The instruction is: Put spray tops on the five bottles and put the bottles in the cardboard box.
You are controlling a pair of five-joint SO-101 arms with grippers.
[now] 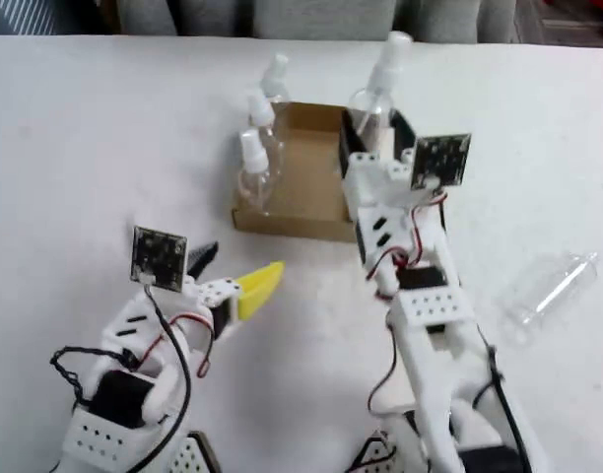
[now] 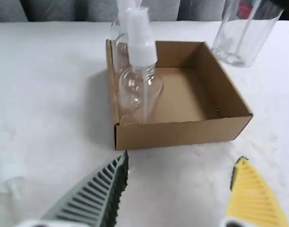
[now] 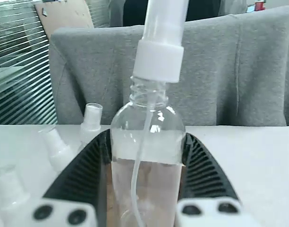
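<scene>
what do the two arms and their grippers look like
Both are white plastic with black motors and red and black cables. The left gripper has one grey and one yellow ribbed finger; the right gripper has two black ribbed ones.

White table (image 1: 85, 128), matt and lightly textured, bounded along its far edge by a row of grey upholstered seat backs (image 1: 321, 15); a red object (image 1: 577, 12) of unclear kind lies beyond the far right corner. Right wrist view: one of the seat backs rises behind the table's far edge, with slatted window blinds (image 3: 17, 61) beside it and a brown board (image 3: 64, 12) showing behind its upper edge.
</scene>
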